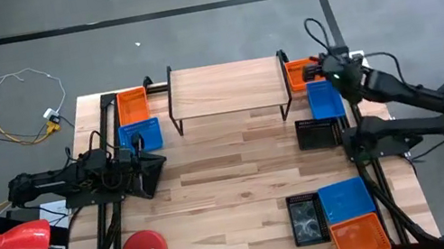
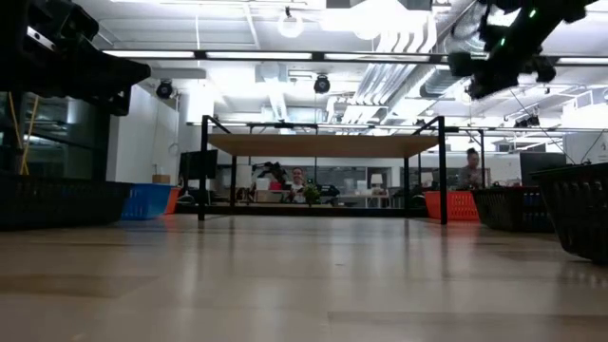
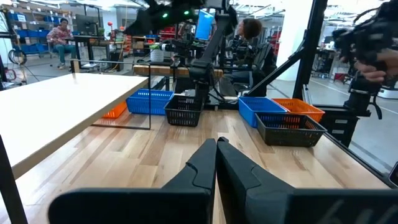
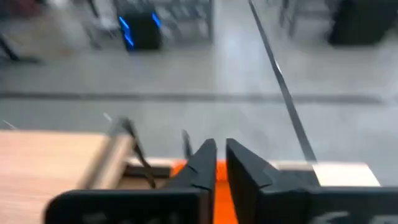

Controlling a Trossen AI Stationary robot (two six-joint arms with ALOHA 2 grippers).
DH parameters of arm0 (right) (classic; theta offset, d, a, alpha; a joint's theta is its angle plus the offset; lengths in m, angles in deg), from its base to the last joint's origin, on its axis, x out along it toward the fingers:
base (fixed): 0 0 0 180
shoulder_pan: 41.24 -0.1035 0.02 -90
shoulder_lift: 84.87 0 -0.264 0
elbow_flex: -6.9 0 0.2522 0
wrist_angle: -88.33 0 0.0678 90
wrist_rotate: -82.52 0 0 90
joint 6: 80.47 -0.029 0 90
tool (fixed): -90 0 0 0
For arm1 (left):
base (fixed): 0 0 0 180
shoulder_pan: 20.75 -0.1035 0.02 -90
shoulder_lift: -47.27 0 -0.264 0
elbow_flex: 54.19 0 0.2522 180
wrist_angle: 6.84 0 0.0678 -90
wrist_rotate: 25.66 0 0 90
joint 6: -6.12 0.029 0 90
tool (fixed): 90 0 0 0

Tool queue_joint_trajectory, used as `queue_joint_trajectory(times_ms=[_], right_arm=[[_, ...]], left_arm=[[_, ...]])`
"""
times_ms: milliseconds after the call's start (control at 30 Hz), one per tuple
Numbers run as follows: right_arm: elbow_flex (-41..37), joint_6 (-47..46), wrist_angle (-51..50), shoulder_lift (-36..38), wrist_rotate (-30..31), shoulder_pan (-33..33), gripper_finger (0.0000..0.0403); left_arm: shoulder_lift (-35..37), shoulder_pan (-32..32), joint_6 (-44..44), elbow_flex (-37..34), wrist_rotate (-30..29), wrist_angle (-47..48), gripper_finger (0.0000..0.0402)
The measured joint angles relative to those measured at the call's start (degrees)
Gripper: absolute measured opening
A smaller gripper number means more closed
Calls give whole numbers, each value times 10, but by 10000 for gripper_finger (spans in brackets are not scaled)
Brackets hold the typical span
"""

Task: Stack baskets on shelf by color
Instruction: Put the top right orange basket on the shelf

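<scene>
— Jaws first: how do they stand on each arm?

— Pressed together on the left gripper (image 3: 216,144), holding nothing. On the right gripper (image 4: 217,163) a narrow gap shows between the fingers, with nothing visibly caught in it.

— How are the arms posed?

— From above, the left arm lies low and nearly level over the table's left side, its gripper (image 1: 154,162) pointing right. The right arm rises from its base on the right and stretches toward the far right corner, its gripper (image 1: 322,66) hanging over the orange basket (image 1: 298,74) there.

— Touching it?

— I cannot tell; the wrist view only shows orange just beyond the fingers.

— Where is the shelf?

— The shelf (image 1: 225,87) stands at the far middle of the table, its plank bare.

— And the other baskets?

— Left of it lie an orange basket (image 1: 133,105) and, nearer, a blue basket (image 1: 140,136). Right of it, a blue basket (image 1: 325,99) sits just near of the orange one, then a black basket (image 1: 318,132). At the near right sit a black basket (image 1: 307,218), a blue basket (image 1: 346,200) and an orange basket (image 1: 360,236).
</scene>
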Motion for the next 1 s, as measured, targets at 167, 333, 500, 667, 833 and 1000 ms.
queue_joint_trajectory(times_ms=[167, 333, 500, 667, 833, 1000], right_arm=[[-4, -36, -36, -64, -98, 97, 114], [-18, -66, -42, -131, -116, 166, 191], [-26, -81, -22, -192, -88, 188, 223], [-26, -116, -14, -229, -27, 172, 206], [-26, -156, -14, -267, -37, 172, 184], [-26, -207, -3, -305, -53, 172, 172]], left_arm=[[0, 0, 0, 0, 0, 0, 1], [0, 0, 0, 0, 0, 0, 1], [0, 0, 0, 0, 0, 0, 1], [0, 0, 0, 0, 0, 0, 1], [0, 0, 0, 0, -3, 0, 1], [0, 0, 0, 0, -5, 0, 1]])
